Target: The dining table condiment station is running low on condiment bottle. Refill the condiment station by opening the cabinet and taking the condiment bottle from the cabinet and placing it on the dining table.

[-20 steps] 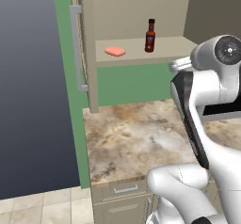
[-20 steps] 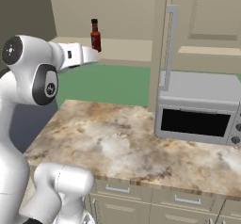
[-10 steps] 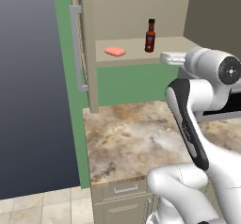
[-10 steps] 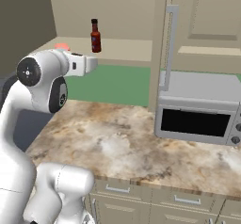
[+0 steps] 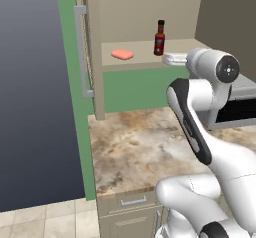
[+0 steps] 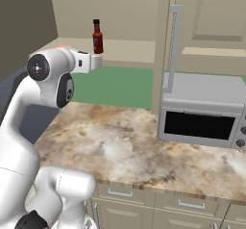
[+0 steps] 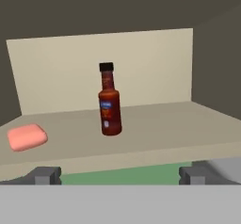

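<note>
The condiment bottle (image 7: pixel 109 106) stood upright on the shelf (image 7: pixel 155 124) of the open cabinet (image 5: pixel 145 12), its long axis vertical, black cap on top. Seen along the hand, it sat straight ahead of the fingers (image 7: pixel 44 175), a little left of the midpoint between them and farther back on the shelf, with clear shelf between it and the front edge. The fingers were spread wide and empty, reaching level with the shelf's front edge. A flat pink lump (image 7: pixel 27 137) lay on the same shelf, well to the bottle's left and apart from it. In the left base view the gripper (image 5: pixel 172 58) sat just right of and below the bottle (image 5: pixel 159 38), near the shelf front. Compared with a second earlier, the arm had swung its wrist lower and forward, bringing the hand closer to the shelf; the bottle and pink lump had not moved. Below lay the marbled counter (image 6: pixel 125 141), with a microwave (image 6: pixel 204 115) on it to the right.
</note>
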Robot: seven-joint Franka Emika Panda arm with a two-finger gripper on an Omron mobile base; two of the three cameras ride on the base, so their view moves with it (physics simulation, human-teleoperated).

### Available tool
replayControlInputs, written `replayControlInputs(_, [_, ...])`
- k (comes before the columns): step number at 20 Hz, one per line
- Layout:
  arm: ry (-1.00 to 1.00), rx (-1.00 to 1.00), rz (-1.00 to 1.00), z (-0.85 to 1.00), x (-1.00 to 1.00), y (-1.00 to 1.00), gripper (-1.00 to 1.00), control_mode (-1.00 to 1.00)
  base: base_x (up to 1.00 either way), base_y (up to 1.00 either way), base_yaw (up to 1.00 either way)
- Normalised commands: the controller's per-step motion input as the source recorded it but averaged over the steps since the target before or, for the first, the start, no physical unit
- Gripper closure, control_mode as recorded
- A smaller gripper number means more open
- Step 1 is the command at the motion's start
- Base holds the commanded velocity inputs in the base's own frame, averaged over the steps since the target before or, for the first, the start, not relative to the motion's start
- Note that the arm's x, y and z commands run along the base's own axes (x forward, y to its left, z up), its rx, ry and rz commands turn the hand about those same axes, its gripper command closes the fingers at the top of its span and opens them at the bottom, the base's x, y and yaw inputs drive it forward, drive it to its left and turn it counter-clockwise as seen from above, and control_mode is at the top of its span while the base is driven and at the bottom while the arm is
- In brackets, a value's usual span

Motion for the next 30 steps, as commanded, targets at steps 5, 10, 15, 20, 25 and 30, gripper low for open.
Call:
replayControlInputs(5, [-0.01, 0.00, 0.00, 0.00, 0.37, 0.02, -1.00, -1.00, 0.00, 0.00, 0.00])
replayControlInputs(10, [0.00, 0.00, 0.00, 0.00, 0.39, 0.02, -1.00, -1.00, 0.00, 0.00, 0.00])
replayControlInputs(15, [-0.05, -0.01, 0.00, 0.22, 0.17, 0.00, -1.00, -1.00, 0.00, 0.00, 0.00])
replayControlInputs(20, [-0.03, -0.05, 0.00, 0.32, 0.27, 0.05, -1.00, -1.00, 0.00, 0.00, 0.00])
replayControlInputs(25, [-0.02, -0.01, 0.00, 0.23, 0.27, 0.02, -1.00, -1.00, 0.00, 0.00, 0.00])
replayControlInputs(30, [0.00, 0.00, 0.00, 0.10, 0.29, 0.02, -1.00, -1.00, 0.00, 0.00, 0.00])
